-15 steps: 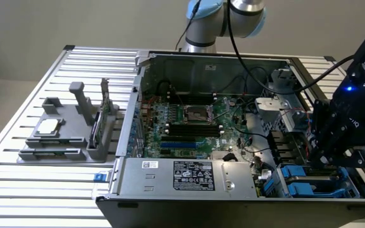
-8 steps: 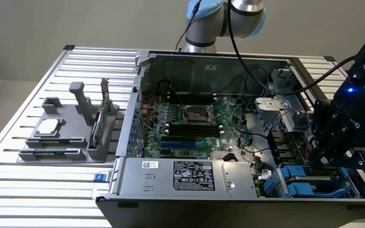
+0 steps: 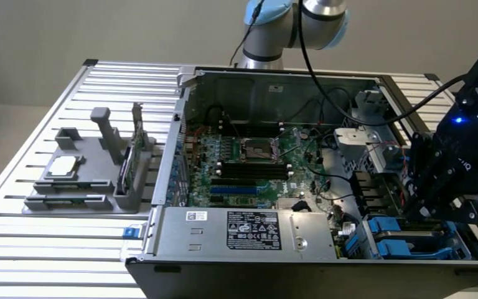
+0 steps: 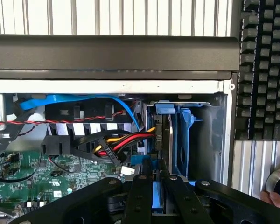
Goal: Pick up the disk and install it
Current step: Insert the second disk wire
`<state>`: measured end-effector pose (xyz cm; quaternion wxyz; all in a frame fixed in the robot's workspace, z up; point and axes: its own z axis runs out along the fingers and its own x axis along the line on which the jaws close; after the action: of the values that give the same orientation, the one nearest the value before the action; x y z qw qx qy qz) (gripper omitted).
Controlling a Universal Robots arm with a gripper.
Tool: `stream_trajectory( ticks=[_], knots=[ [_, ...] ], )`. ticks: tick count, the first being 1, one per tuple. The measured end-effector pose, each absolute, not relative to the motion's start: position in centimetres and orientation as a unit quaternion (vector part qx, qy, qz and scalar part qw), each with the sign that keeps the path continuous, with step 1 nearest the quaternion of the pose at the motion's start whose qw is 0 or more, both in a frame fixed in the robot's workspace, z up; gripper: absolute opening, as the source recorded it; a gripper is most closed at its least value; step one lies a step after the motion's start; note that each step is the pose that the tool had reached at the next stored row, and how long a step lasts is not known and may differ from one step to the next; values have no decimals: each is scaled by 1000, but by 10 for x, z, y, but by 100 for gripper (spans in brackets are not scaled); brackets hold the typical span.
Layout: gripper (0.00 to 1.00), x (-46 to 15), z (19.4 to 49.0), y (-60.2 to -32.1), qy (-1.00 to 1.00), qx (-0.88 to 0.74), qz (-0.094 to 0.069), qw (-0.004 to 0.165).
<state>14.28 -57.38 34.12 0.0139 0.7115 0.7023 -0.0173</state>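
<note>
You're at install step: gripper [image 4: 153, 193], jaws narrow, holding disk [image 4: 155, 196] on edge over blue bay [image 4: 184, 135], lower right; judged next: straight push, stay aligned.

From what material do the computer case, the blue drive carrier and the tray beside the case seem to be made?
Computer case: probably sheet metal, with bare grey walls, folded edges and a dull sheen.
Blue drive carrier: likely moulded plastic, judging by its even saturated colour and slightly glossy, rounded ribs.
Tray on the exterior view's left: matte grey, with blocky uniform forms; it may be plastic, but painted metal cannot be excluded.
</note>
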Motion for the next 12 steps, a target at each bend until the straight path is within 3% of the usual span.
stream_trajectory(
  ticks=[12],
  knots=[
    [16, 143, 340, -575, 702, 712, -17, 14]
  ],
)
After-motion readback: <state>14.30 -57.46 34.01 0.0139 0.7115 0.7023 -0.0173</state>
